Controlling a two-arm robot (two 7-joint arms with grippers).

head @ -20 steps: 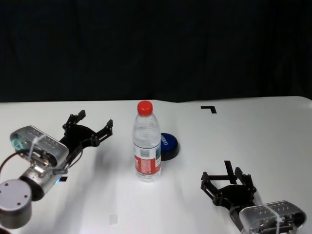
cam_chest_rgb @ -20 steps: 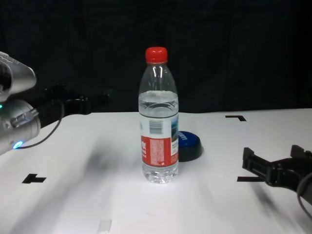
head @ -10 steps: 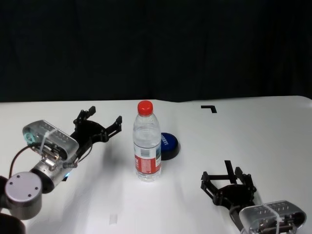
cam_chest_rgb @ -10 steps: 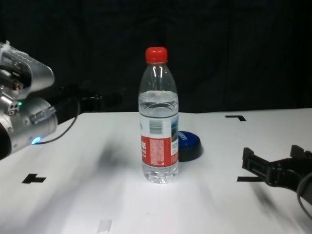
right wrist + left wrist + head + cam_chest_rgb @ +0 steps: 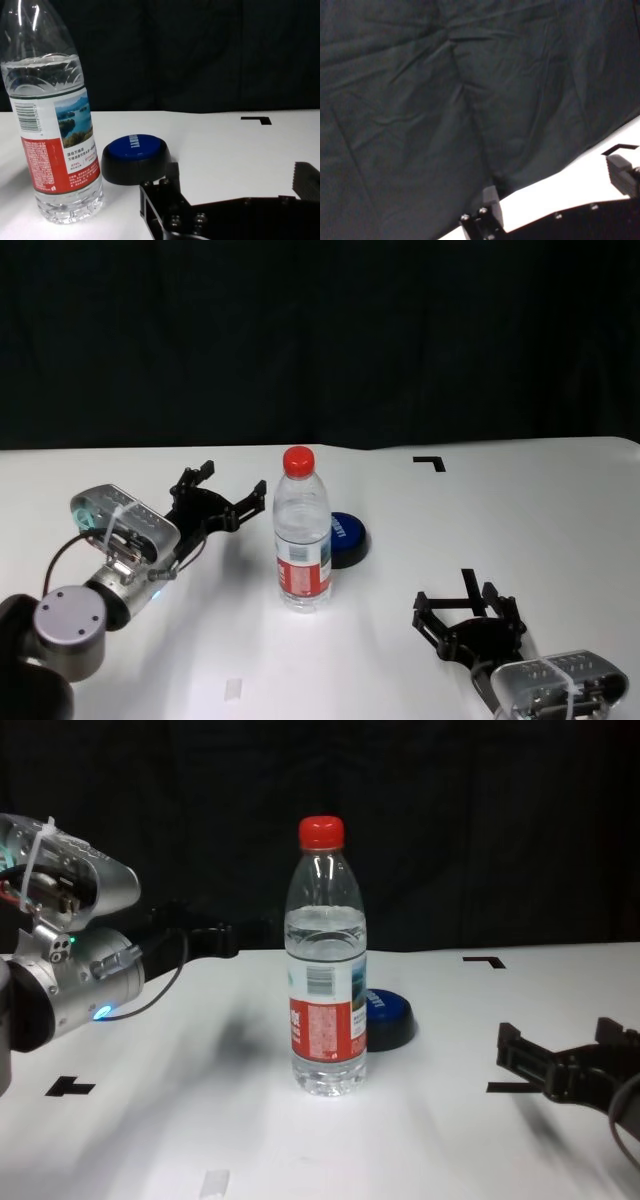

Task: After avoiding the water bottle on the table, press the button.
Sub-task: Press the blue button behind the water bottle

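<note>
The water bottle [image 5: 302, 535] stands upright in the middle of the white table [image 5: 540, 520], with the dark blue button [image 5: 349, 536] just behind it to the right. My left gripper [image 5: 232, 481] is open and empty, raised above the table left of the bottle, its nearer fingertip close to the bottle's shoulder. My right gripper [image 5: 458, 602] is open and empty, low at the near right. In the right wrist view the bottle [image 5: 55, 135] and the button [image 5: 135, 156] lie ahead of the open right gripper [image 5: 237, 175]. The left wrist view shows only its open gripper [image 5: 555, 192], a black tape corner mark, the table's far edge and the black curtain.
Black tape corner marks lie at the far right [image 5: 430, 462] and the near left [image 5: 70, 1087]. A small white scrap [image 5: 232, 690] lies near the front edge. A black curtain hangs behind the table.
My left arm has swung right, bringing its open gripper close to the bottle's left side. The bottle, the button and the right arm have not moved.
</note>
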